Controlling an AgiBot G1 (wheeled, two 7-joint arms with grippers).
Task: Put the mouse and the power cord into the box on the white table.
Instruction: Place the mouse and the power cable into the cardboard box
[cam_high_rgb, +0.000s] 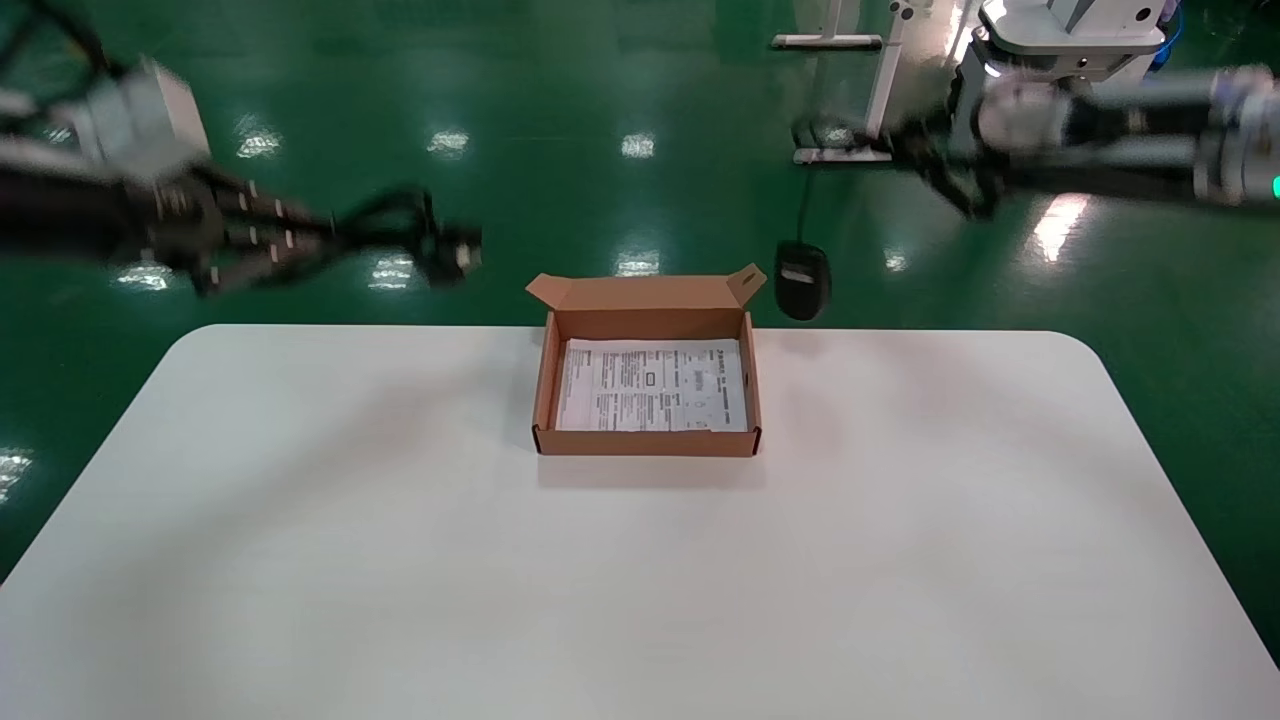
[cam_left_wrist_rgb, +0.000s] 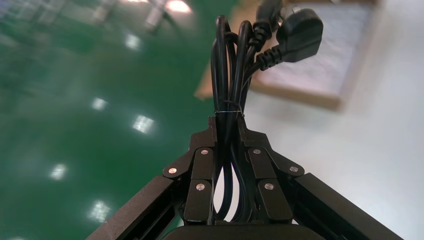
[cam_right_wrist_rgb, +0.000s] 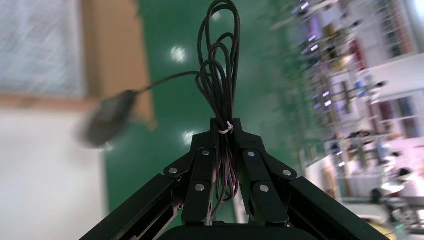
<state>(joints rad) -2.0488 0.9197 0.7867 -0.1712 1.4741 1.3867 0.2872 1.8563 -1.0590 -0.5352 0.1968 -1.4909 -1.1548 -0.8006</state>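
The brown box (cam_high_rgb: 545, 385), lined with a printed white sheet, sits open at the far middle of the white table (cam_high_rgb: 640, 560). My left gripper (cam_high_rgb: 305, 238) hovers off the table's far left, shut on the bundled power cord (cam_high_rgb: 395, 222). Its plug (cam_high_rgb: 455, 255) points toward the box. In the left wrist view the power cord (cam_left_wrist_rgb: 230, 75) runs out between the fingers (cam_left_wrist_rgb: 202, 165) toward the box (cam_left_wrist_rgb: 310, 97). My right gripper (cam_high_rgb: 960, 185) is high at the far right, shut on the mouse's tied cable (cam_right_wrist_rgb: 217, 75). The mouse (cam_high_rgb: 803, 280) dangles by the box's far right corner.
Glossy green floor surrounds the table on all sides. A white stand base (cam_high_rgb: 840, 42) and a white machine (cam_high_rgb: 1070, 40) are at the far right behind my right arm. Shelving (cam_right_wrist_rgb: 360, 75) shows in the right wrist view.
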